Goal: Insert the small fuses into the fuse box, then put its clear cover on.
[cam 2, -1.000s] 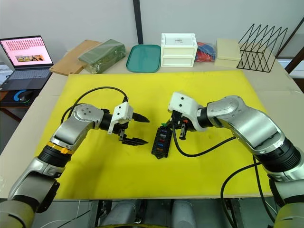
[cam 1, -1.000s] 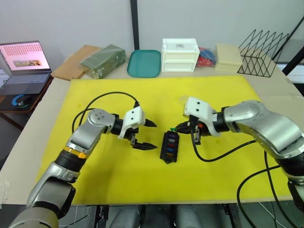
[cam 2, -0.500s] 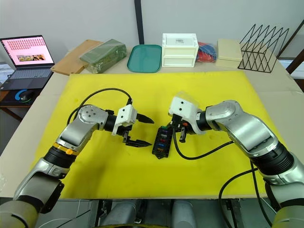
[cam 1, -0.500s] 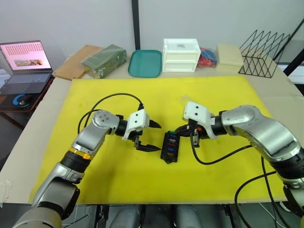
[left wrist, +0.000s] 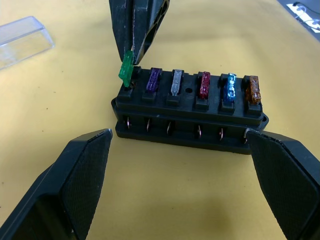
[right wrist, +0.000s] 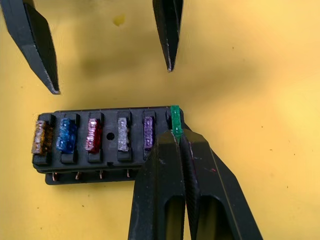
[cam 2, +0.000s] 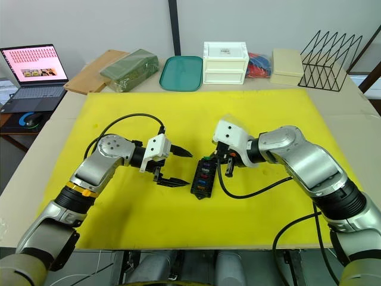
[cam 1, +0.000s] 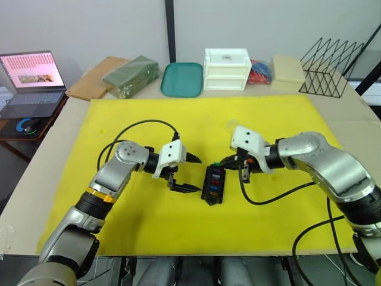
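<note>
Right pincer [right wrist: 179,145] is clamped on the green fuse [left wrist: 125,70], tilted over the end slot of the fuse box [cam 1: 212,184]; if it goes in crooked it'll probably jam or tip the box, since the left pincer [cam 1: 184,173] sits wide apart beside it, not bracing anything; clear cover [left wrist: 23,39] lies nearby on the yellow mat [cam 1: 268,116]; tabletop has white drawers [cam 1: 226,68] at the back, and a laptop sits on a separate side table.

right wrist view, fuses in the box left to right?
Orange fuse → blue fuse → red fuse → grey fuse → purple fuse → green fuse, pinched by the right gripper at the end slot of the fuse box.
</note>
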Tool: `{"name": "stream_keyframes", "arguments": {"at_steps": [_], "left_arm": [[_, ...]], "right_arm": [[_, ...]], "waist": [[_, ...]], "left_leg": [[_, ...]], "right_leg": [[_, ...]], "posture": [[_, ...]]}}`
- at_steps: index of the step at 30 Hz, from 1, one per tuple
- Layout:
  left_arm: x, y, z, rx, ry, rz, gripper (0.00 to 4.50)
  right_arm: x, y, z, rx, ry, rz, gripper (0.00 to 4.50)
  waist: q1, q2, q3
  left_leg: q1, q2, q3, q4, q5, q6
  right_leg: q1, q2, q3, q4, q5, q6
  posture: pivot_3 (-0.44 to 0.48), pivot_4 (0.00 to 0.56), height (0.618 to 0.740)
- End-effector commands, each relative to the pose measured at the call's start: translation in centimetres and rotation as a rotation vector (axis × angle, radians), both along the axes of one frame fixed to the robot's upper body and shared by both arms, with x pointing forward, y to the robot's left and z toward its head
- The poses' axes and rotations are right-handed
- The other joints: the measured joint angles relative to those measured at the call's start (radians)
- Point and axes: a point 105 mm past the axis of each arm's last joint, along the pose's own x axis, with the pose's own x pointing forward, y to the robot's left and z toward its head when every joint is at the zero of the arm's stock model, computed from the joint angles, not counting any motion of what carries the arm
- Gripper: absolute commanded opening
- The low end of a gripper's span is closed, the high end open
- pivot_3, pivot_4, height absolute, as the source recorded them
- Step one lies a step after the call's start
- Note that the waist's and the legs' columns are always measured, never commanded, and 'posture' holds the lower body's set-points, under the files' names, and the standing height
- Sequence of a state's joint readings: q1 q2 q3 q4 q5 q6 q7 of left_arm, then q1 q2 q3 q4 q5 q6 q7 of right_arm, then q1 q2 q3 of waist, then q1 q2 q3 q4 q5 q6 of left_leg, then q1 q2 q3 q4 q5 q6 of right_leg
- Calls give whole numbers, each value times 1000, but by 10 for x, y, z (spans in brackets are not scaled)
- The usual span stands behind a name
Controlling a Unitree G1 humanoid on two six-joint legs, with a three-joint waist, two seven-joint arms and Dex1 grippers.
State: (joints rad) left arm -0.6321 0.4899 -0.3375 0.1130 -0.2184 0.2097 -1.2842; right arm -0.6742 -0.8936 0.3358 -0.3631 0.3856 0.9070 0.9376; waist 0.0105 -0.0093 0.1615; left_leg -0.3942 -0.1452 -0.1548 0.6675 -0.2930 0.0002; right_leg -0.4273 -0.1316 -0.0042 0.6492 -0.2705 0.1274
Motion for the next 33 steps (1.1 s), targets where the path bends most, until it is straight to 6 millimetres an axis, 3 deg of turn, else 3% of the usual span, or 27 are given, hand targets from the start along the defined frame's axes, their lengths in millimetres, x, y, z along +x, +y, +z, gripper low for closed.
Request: {"name": "stream_keyframes", "arguments": {"at_steps": [1,26,33], "left_arm": [[-3,0,8,-17,-42,-15,4465],[-3,-1,8,-16,-44,-12,4465],[-4,-2,7,-17,-44,-12,4465]], "right_arm": [[2,0,12,23,-48,0,0],[4,-6,-16,-4,-2,-26,0],[3,-2,-11,16,1,-6,0]], "waist": [[0,0,0],[0,0,0],[0,0,0]], "left_leg": [[0,0,0,0,0,0],[0,0,0,0,0,0],[0,0,0,0,0,0]], "right_leg": [[0,0,0,0,0,0],[0,0,0,0,0,0],[0,0,0,0,0,0]], "posture": [[0,150,740],[0,150,740],[0,150,740]]}}
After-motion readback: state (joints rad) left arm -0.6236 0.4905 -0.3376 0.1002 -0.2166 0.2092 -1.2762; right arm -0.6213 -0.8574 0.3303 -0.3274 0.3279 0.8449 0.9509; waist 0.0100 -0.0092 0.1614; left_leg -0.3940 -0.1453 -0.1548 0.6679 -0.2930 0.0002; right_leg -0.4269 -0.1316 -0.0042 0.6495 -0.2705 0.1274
